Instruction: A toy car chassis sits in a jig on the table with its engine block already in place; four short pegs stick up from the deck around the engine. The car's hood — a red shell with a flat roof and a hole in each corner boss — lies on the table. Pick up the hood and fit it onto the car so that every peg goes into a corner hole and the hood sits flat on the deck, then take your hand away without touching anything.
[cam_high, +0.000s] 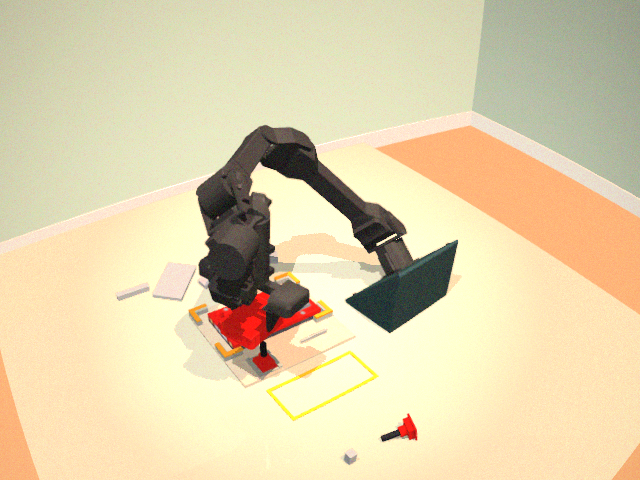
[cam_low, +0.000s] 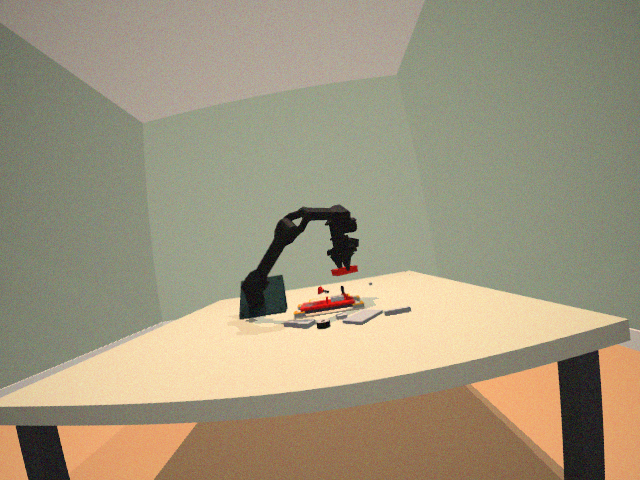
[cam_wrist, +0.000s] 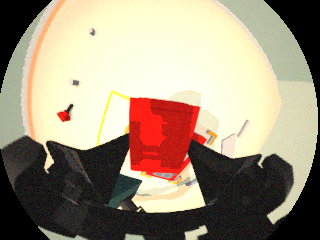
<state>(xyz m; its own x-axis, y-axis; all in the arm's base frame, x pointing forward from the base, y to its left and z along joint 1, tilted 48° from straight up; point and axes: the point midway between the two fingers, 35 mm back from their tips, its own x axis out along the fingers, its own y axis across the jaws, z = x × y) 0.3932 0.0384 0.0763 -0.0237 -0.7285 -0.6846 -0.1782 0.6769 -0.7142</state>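
My gripper (cam_high: 251, 316) (cam_low: 343, 262) (cam_wrist: 159, 139) is shut on the red hood (cam_high: 235, 326) (cam_low: 343, 270) (cam_wrist: 160, 132), with a finger on each of its sides. The hood hangs level in the air, well above the red car chassis (cam_high: 309, 310) (cam_low: 325, 304). The chassis sits in the jig with orange corner brackets (cam_high: 227, 350). In the top view the hood and the arm cover most of the chassis. The engine block and the pegs are hidden.
A yellow outlined rectangle (cam_high: 335, 397) lies in front of the jig. A red-based pin (cam_high: 265, 359) stands at the jig's near edge; another (cam_high: 404, 429) lies further out by a small grey cube (cam_high: 351, 455). Grey plates (cam_high: 174, 280) (cam_low: 361, 316) and a bar (cam_high: 132, 291) lie nearby. The teal base block (cam_high: 408, 294) stands to the right.
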